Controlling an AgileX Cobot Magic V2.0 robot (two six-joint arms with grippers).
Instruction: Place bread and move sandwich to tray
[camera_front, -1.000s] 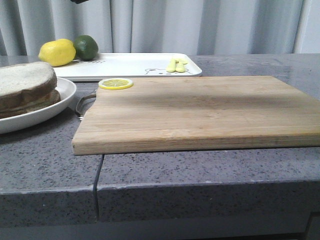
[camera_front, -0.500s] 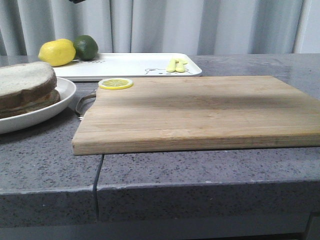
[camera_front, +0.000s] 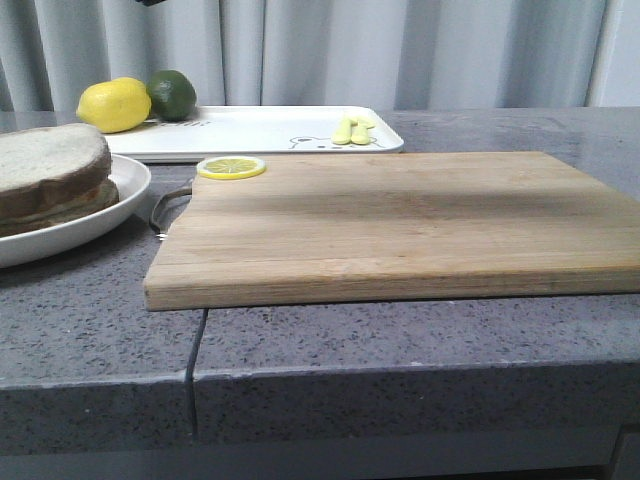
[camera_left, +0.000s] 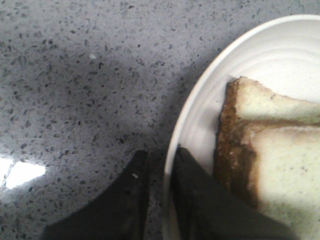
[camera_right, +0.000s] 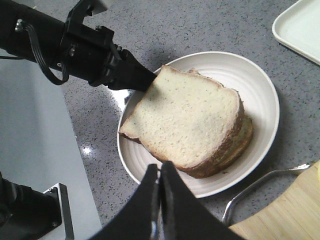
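While the board (camera_front: 400, 220) nearest the counter (camera_front: 400, 330) edge lies bare, the work sits at its left: the dish (camera_front: 122, 200) carries the sandwich (camera_front: 50, 180), a stack of brown-crusted slices. The pale bread (camera_right: 185, 117) lies on top, slightly askew; no filling shows. Bread step judged done. Move to tray not yet done. The left gripper (camera_left: 161, 155) is at the dish rim, one finger outside on the counter side and one inside beside the crust. The gap is narrow and the rim runs between them, so it reads as clamped on the dish, though the contact itself is in shadow. The right gripper (camera_right: 160, 167) hangs above the near edge of the dish, fingers pressed together with nothing between them. Beyond the dish, a lemon slice (camera_front: 231, 167) rests on the board's far left corner. Farther back lies the tray (camera_front: 250, 125), well apart from the dish, with a lemon (camera_front: 113, 104) and an avocado (camera_front: 172, 93) at its left end and small yellow pieces near its right end; its middle is free. Against the frames of a second and half a second ago, the dish and sandwich sit a touch further left in the front view. Board, lemon slice and tray are unchanged. Judgement: the dish is being tugged by its rim, and the carry to the tray is barely begun.
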